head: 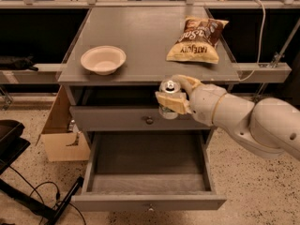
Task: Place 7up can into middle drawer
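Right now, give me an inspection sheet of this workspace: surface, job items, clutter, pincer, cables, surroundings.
Surface: grey cabinet top, bearing two items.
Job's things: 7up can upright, held before the closed upper drawer; middle drawer pulled open below it, nothing seen inside.
Clutter: white bowl left, chip bag right, both on top.
Pincer: shut on the can, above the open drawer.
Cables: black cables on floor, left; white cable, right.
Surroundings: cardboard box left of cabinet; speckled floor.

The 7up can (169, 87), shiny metal on top, is held by the gripper (171, 100) of matt cream plastic, above the middle drawer (145, 161), finished in smooth matt grey. The chip bag (198, 39) is seen as glossy foil; the bowl (103, 60) as smooth and matt.
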Controlling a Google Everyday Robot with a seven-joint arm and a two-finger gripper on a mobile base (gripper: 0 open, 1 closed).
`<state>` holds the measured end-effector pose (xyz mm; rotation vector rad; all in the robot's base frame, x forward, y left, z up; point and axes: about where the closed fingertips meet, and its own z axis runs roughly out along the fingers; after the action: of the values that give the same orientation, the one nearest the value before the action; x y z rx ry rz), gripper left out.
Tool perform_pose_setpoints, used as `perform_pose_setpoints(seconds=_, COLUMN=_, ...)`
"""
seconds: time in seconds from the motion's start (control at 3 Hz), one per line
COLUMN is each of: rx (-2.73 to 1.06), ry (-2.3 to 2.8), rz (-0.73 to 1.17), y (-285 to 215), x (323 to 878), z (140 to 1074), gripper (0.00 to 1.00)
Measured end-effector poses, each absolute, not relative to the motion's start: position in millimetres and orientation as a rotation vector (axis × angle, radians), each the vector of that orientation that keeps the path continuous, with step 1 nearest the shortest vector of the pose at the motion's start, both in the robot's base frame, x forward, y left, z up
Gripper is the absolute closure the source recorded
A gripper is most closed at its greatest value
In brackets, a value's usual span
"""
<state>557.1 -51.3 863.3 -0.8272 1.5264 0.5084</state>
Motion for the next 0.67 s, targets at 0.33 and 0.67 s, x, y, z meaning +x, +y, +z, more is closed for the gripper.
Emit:
perform_pose_setpoints(seconds=0.33, rx=-0.762, ry=1.548, rz=0.582, y=-78.5, x=571.3, z=792.0, gripper=1.0)
perform_pose_setpoints(seconds=0.67, rx=-0.762, ry=1.548, rz=0.582, y=-78.5, x=571.3, z=792.0, gripper=1.0)
